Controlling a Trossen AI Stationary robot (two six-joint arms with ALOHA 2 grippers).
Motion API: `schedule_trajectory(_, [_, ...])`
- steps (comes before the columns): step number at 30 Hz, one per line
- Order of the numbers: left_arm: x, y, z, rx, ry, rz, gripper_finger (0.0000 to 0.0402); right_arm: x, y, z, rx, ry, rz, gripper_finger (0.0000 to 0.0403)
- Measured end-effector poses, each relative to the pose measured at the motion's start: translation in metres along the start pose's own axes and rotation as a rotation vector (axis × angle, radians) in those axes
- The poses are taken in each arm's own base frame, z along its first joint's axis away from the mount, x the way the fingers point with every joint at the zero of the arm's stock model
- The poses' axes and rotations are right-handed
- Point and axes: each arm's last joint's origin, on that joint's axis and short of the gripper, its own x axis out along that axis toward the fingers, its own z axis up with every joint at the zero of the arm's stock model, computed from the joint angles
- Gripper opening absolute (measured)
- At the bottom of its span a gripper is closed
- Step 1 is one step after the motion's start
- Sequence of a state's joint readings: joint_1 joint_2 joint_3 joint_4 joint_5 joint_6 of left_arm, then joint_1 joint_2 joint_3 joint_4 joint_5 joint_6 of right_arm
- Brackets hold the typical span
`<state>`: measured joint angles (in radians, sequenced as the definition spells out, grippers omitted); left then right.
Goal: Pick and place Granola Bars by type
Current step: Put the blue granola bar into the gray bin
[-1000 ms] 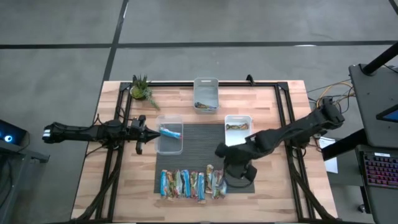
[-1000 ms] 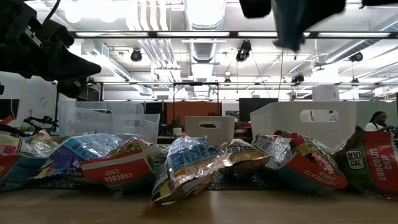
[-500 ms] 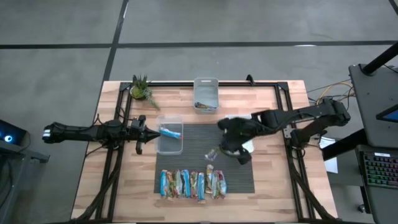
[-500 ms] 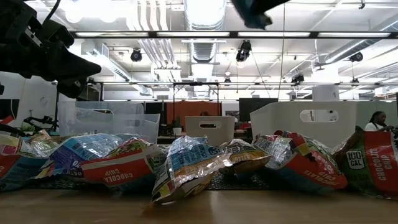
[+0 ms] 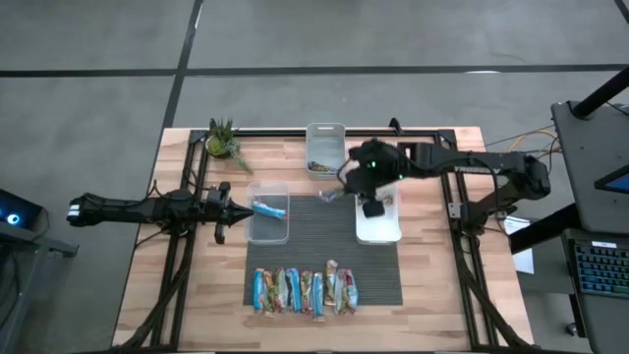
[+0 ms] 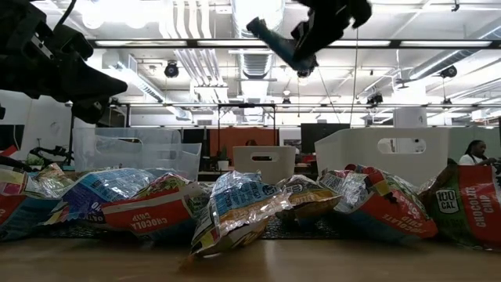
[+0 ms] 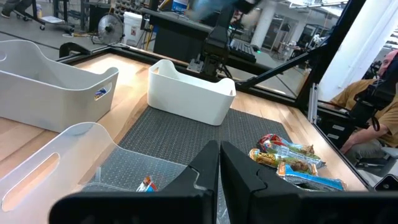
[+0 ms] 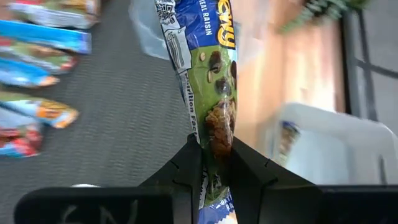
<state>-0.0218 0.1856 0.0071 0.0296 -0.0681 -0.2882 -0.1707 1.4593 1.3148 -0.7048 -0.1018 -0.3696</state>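
Several granola bars lie in a row on the dark mat near the front edge; the low view shows them close up. My right gripper hangs high over the mat's far end, between the far bin and the white bin. It is shut on a green-wrapped granola bar. My left gripper waits shut at the table's left, beside the clear bin, which holds a blue bar. My right gripper pinches the green bar near one end between its two fingers. The rest of the bar sticks out ahead of the fingertips, along the fingers. The gripper slants down toward the table's left, and the bar is lifted well clear of the table.
A small potted plant stands at the far left corner. The far bin holds a few bars. Black frame rails run along both table sides. Bare wood shows left and right of the mat.
My right gripper has swung up from the right end of the bar row toward the table's far edge, rolling as it went. It carries the green bar, now lifted high above the mat's far end. The other bars lie as before.
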Motion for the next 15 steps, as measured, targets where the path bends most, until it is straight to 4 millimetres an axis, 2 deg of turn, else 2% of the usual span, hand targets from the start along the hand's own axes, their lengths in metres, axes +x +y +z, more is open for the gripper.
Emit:
schedule_trajectory(5, [0.0, 0.0, 0.0, 0.0, 0.0, 0.0, 0.0, -0.005, -0.025, -0.007, 0.027, -0.003, -0.063, 0.0054])
schedule_trajectory(12, [0.0, 0.0, 0.0, 0.0, 0.0, 0.0, 0.0, -0.023, -0.059, -0.01, 0.103, -0.03, -0.159, 0.0054])
schedule_trajectory(15, [0.0, 0.0, 0.0, 0.0, 0.0, 0.0, 0.0, -0.022, -0.073, -0.011, 0.143, -0.014, -0.174, 0.0054])
